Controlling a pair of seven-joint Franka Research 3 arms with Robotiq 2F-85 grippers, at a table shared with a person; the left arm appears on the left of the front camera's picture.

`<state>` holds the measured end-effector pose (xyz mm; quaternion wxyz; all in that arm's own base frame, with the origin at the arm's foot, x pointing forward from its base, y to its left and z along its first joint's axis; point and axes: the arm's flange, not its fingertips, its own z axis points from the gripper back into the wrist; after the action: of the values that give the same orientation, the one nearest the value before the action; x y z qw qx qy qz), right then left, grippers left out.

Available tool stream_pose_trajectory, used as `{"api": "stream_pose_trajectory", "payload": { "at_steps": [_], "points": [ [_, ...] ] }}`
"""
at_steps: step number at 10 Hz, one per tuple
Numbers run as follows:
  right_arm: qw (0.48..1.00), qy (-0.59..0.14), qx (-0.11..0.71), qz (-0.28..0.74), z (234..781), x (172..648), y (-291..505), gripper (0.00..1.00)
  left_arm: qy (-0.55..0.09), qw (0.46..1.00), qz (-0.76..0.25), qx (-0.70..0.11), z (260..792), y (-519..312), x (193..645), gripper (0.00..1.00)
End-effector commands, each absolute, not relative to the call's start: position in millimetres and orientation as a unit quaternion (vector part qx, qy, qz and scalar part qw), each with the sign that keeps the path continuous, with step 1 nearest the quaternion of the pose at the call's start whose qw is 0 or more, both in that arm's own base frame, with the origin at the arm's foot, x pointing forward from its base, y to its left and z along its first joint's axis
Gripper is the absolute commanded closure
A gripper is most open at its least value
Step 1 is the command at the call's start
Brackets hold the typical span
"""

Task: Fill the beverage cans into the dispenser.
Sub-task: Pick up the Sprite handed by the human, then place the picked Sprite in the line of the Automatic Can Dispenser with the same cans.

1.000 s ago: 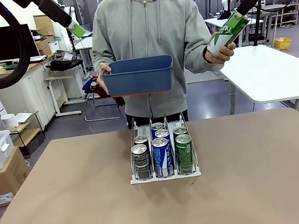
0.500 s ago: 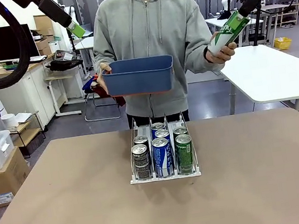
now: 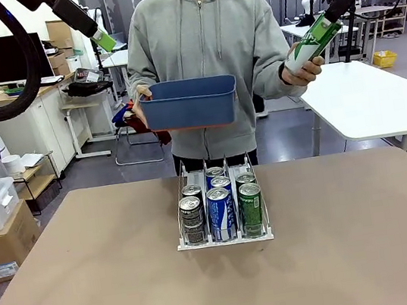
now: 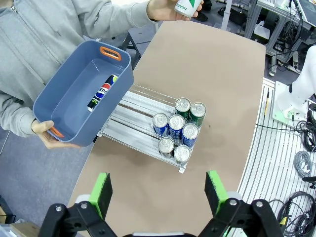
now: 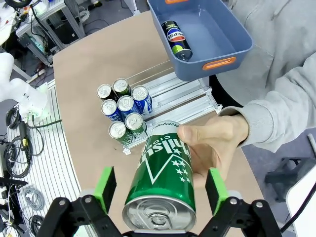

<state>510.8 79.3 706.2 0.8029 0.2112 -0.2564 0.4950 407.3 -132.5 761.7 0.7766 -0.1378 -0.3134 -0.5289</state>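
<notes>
Right gripper (image 5: 160,190), jaws wide, straddles green-and-white slim metal can (image 3: 309,46) held by person's hand (image 5: 217,145), at 2 o'clock from silver metal three-lane dispenser (image 3: 224,241) on brown desk (image 3: 92,276). Left gripper (image 4: 159,192) wide apart, empty, at 10 o'clock.
</notes>
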Motion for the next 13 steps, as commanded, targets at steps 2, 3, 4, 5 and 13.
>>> {"api": "stream_pose_trajectory", "payload": {
  "at_steps": [2,3,4,5,13],
  "points": [
    [0.806,-0.262,0.215,0.484,706.2,512.8,78.5,1.0,-0.31,0.78,-0.523,-0.147,761.1,-130.4,404.3,0.0],
    [0.807,-0.26,0.214,0.485,707.0,511.3,77.9,0.65,-0.31,0.78,-0.523,-0.147,761.1,-130.4,404.3,0.0],
    [0.808,-0.257,0.214,0.484,707.5,511.4,77.4,1.0,-0.31,0.78,-0.523,-0.147,761.1,-130.4,404.3,0.0],
    [0.808,-0.257,0.216,0.484,707.9,512.1,77.8,1.0,-0.31,0.78,-0.523,-0.147,761.1,-130.4,404.3,0.0],
    [0.803,-0.258,0.217,0.491,707.1,511.0,76.4,0.67,-0.31,0.78,-0.523,-0.147,761.1,-130.4,404.3,0.0]
  ]
}}
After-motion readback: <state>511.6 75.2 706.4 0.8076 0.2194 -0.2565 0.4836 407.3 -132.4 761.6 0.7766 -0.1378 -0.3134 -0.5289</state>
